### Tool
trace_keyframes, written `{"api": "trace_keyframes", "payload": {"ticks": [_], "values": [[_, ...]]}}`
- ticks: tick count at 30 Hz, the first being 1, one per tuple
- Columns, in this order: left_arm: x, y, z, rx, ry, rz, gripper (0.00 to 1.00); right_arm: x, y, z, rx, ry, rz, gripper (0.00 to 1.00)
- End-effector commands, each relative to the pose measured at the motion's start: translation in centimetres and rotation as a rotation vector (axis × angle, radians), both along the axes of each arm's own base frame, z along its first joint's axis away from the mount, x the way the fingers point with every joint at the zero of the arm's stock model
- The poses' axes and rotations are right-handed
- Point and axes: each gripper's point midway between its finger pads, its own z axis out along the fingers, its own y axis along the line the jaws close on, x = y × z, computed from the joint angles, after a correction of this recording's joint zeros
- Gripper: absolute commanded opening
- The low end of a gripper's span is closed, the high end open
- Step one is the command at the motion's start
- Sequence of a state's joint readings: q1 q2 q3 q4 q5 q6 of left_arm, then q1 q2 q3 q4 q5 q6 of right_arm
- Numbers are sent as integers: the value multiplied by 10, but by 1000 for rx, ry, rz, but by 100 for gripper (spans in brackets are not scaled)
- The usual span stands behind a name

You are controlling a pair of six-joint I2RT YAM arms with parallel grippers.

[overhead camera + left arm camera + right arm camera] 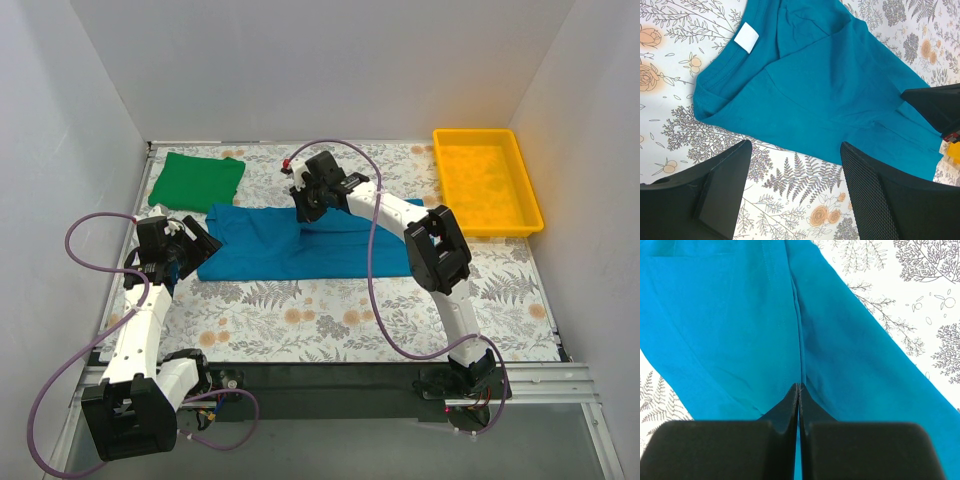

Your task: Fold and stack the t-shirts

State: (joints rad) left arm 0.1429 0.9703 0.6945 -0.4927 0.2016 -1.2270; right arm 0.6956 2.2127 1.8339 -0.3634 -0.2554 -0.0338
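Observation:
The teal-blue t-shirt (330, 250) lies spread lengthwise across the middle of the floral table, partly folded. My right gripper (308, 207) is at its far edge, shut on a raised ridge of the teal cloth (730, 325); the right gripper (798, 386) has its tips pressed together on that pleat. My left gripper (192, 245) hovers open at the shirt's left end. In the left wrist view, the left gripper (795, 150) has only tablecloth between its fingers, just short of the collar with its white label (746, 37). The green t-shirt (195, 180) lies folded at the back left.
A yellow plastic tray (525, 185) sits at the back right corner. White walls close in the table on the left, back and right. The right arm's black link (935, 107) shows at the right edge of the left wrist view.

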Motion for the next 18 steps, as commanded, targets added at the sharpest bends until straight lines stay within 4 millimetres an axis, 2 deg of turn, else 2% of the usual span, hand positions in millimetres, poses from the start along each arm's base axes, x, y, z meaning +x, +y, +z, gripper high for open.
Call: {"api": "trace_keyframes", "payload": {"ticks": [1,18], "values": [[0,3,2,17,-22,3,70,8,-2,34,40,-82,-7,1],[0,4,1,16,-19,5,70,1,-12,36,28,-101,-12,1]]}}
